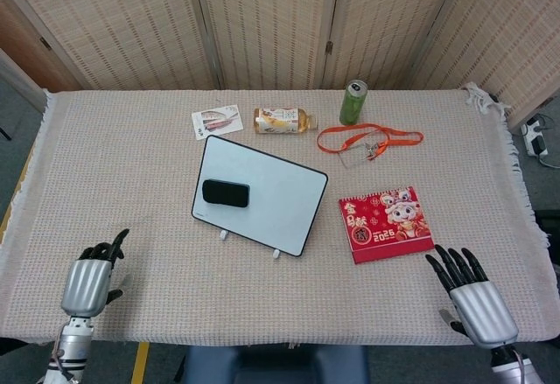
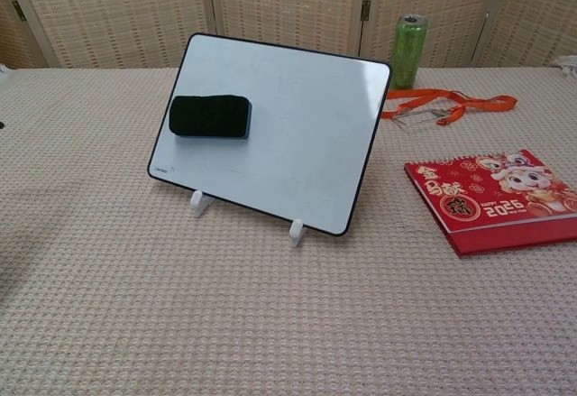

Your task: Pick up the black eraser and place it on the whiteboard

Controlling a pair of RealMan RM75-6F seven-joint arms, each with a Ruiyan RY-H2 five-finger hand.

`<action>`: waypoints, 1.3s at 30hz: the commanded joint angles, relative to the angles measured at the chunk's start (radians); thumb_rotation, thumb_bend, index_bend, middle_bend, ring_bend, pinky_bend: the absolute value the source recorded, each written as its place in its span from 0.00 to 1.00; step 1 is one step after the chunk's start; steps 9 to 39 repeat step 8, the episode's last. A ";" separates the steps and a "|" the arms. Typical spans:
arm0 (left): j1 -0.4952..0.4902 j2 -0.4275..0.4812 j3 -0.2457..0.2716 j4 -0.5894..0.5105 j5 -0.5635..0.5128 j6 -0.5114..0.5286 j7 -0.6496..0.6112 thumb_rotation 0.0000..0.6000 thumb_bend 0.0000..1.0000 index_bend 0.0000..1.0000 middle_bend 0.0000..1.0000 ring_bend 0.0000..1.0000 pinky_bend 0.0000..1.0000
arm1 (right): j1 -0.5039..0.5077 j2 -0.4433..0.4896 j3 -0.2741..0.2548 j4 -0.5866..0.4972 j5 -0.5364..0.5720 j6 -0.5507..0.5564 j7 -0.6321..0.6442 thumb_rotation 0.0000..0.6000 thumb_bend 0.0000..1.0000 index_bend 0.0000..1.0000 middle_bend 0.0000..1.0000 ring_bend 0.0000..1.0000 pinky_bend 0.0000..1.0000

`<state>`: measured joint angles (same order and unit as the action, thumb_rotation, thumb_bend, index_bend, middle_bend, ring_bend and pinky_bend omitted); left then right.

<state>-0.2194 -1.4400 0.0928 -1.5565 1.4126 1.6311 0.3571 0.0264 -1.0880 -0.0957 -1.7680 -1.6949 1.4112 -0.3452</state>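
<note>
The black eraser [image 1: 226, 192] [image 2: 211, 115] sticks on the left part of the tilted whiteboard [image 1: 271, 200] [image 2: 297, 134], with no hand touching it. My left hand [image 1: 88, 281] is down at the table's near left corner, far from the board, fingers slightly curled and holding nothing. At the near right corner my right hand [image 1: 472, 296] is spread and holds nothing. The chest view shows neither hand.
A red calendar [image 1: 386, 222] [image 2: 494, 197] lies right of the board. Behind it are an orange lanyard [image 1: 367, 139] [image 2: 448, 104], a green can [image 1: 353, 102] [image 2: 408, 50], a lying bottle [image 1: 283, 121] and a card [image 1: 216, 122].
</note>
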 commanded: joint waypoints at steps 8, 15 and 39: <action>0.096 0.052 0.027 -0.024 0.090 0.080 0.031 1.00 0.23 0.00 0.00 0.00 0.00 | 0.008 -0.001 0.004 0.000 0.008 -0.011 -0.002 1.00 0.26 0.00 0.00 0.00 0.00; 0.096 0.052 0.027 -0.024 0.090 0.080 0.031 1.00 0.23 0.00 0.00 0.00 0.00 | 0.008 -0.001 0.004 0.000 0.008 -0.011 -0.002 1.00 0.26 0.00 0.00 0.00 0.00; 0.096 0.052 0.027 -0.024 0.090 0.080 0.031 1.00 0.23 0.00 0.00 0.00 0.00 | 0.008 -0.001 0.004 0.000 0.008 -0.011 -0.002 1.00 0.26 0.00 0.00 0.00 0.00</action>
